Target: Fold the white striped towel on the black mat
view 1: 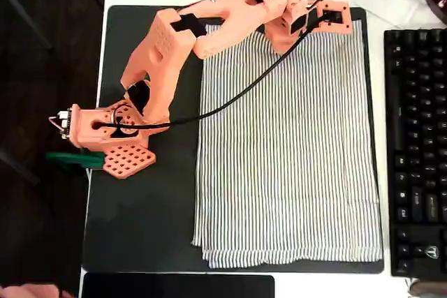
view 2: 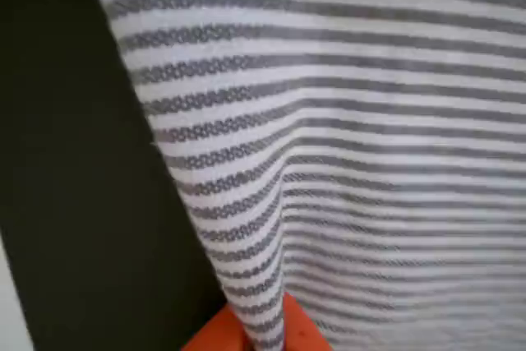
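The white striped towel (view 1: 290,151) lies spread over the right part of the black mat (view 1: 147,221), and two layers show at its near edge. My orange arm reaches from its base at the left to the middle of the towel's top edge, where my gripper (view 1: 334,19) sits. In the wrist view the towel (view 2: 345,121) rises in a ridge and drapes into my gripper (view 2: 251,336). An orange fingertip (view 2: 218,341) pokes out beneath the cloth, so the gripper appears shut on the towel's edge. The mat (view 2: 74,162) shows dark at the left.
A black keyboard (view 1: 415,151) runs along the mat's right side. A glossy black slab (view 1: 178,286) lies below the mat. A green clamp (view 1: 73,160) holds the arm's base at the table's left edge. The arm's black cable (view 1: 237,99) crosses the towel's upper left.
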{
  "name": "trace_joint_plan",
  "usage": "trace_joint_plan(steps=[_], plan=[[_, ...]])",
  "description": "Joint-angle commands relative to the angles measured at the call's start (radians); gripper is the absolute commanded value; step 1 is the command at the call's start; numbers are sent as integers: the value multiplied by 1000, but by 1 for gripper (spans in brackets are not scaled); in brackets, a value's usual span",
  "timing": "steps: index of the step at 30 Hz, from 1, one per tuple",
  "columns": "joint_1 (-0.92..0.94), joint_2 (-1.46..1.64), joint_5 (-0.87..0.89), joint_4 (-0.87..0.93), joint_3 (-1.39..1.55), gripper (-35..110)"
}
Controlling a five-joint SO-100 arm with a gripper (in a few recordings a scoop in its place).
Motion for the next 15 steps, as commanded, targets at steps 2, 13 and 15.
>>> trace_joint_plan(steps=[2,13,15], plan=[[43,123,-21,60,-3,0],[216,360,-115,279,-28,0],[284,423,-152,304,-14,0]])
